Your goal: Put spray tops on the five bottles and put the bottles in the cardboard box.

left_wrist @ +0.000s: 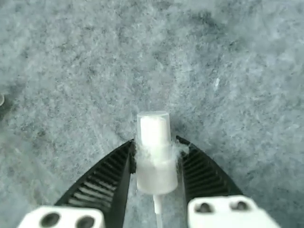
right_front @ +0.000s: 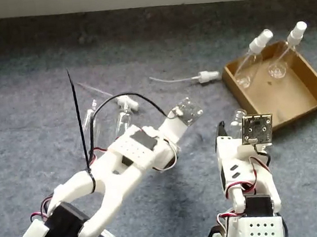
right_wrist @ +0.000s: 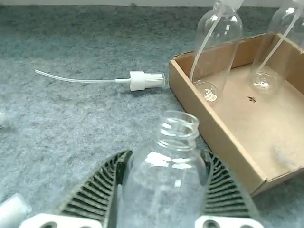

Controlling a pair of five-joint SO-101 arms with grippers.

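Clamped between jaws of left gripper (left_wrist: 156,145): white plastic spray top (left_wrist: 154,156), upright, nozzle end poking past the jaw tips, thin dip tube trailing back toward the wrist. Both ribbed black jaws pressed on its collar. Under and beyond the jaws, grey fuzzy carpet (left_wrist: 213,57).

Clamped between jaws of right gripper (right_wrist: 167,159): clear plastic bottle (right_wrist: 164,185), upright, neck open with no top, mouth sticking out past the jaw tips. Same bottle in high view (right_front: 238,116), just ahead of the wrist camera.

Ahead of right jaws and off to one side: shallow brown cardboard box (right_wrist: 209,123), near, not touching. Standing inside, upright on its floor: first capped clear bottle (right_wrist: 216,42) and second capped clear bottle (right_wrist: 278,47), side by side.

Straight ahead of right jaws, just beside the box corner: loose white spray top with long thin tube (right_wrist: 142,80), lying flat on carpet.

Beside left arm in high view, partly hidden: two uncapped clear bottles (right_front: 90,121).
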